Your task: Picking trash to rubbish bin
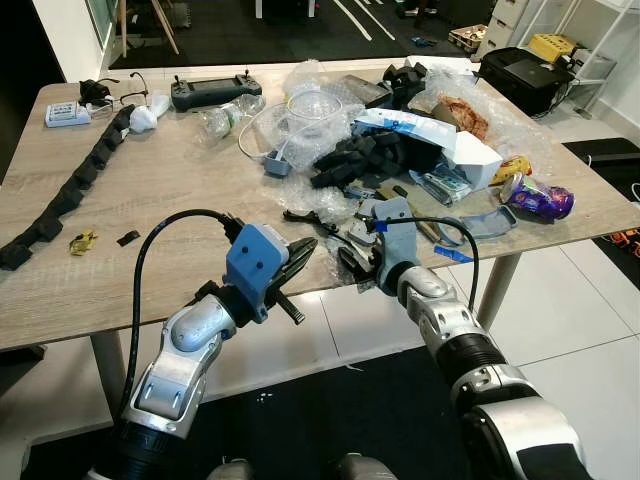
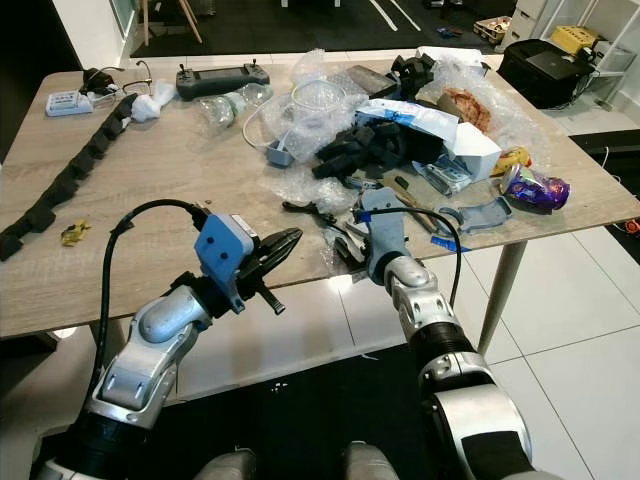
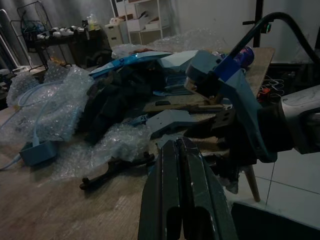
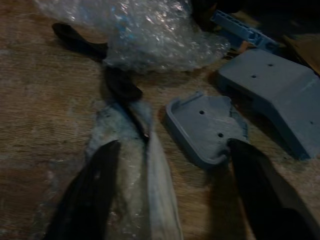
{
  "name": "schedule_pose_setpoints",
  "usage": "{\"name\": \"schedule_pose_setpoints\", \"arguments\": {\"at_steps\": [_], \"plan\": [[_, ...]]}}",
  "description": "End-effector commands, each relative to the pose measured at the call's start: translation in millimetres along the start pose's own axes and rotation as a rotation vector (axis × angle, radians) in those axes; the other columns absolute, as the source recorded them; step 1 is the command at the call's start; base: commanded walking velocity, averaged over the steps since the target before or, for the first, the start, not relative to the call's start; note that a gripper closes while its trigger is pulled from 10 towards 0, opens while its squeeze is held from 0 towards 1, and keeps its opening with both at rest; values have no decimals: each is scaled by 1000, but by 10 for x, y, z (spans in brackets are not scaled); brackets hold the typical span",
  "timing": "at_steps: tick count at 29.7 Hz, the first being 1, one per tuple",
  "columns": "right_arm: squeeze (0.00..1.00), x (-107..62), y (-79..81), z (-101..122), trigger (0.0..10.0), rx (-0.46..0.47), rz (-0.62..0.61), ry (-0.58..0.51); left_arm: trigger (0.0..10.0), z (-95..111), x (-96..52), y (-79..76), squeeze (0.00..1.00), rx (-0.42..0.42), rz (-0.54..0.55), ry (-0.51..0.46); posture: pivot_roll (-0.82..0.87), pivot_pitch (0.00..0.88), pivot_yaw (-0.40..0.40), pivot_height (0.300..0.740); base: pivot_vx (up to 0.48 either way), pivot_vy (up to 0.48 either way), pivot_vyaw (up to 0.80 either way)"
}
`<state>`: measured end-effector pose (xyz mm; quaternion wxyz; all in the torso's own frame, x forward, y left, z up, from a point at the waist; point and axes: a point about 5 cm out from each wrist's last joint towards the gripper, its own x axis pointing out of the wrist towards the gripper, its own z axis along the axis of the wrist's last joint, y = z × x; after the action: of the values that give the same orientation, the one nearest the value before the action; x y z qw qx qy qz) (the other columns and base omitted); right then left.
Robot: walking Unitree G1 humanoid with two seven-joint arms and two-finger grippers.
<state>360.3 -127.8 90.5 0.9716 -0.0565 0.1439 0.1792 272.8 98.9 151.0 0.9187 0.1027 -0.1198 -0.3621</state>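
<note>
At twelve o'clock from your right gripper (image 4: pixel 165 195), fingers wide and empty, clear wrap (image 4: pixel 132 170) is waiting; you are reaching, so go slowly.

My left silver arm holds its black two-fingered gripper (image 1: pixel 300 252) pinched together at the table's front edge; my right gripper (image 4: pixel 170 190) spreads wide just beside it.

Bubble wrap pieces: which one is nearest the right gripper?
The small clump just beyond the open right gripper, beside the black strap; the larger sheets lie farther back on the table.
</note>
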Motion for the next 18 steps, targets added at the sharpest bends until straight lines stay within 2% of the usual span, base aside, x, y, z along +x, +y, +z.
{"name": "schedule_pose_setpoints", "arguments": {"at_steps": [1, 9, 18], "plan": [[0, -43, -12, -258, 0, 25, -15, 117, 10000, -31, 14, -23, 0, 10, -16, 15, 17, 38, -64, 740, 0, 0, 0], [0, -64, -113, -273, 0, 43, -74, 132, 10000, -31, 25, -16, 0, 12, -8, 14, 15, 39, -61, 740, 0, 0, 0], [0, -77, -265, -169, 0, 44, -165, 82, 10000, -37, 46, 1, 0, 9, 4, 13, 5, 42, -47, 740, 0, 0, 0]]}}
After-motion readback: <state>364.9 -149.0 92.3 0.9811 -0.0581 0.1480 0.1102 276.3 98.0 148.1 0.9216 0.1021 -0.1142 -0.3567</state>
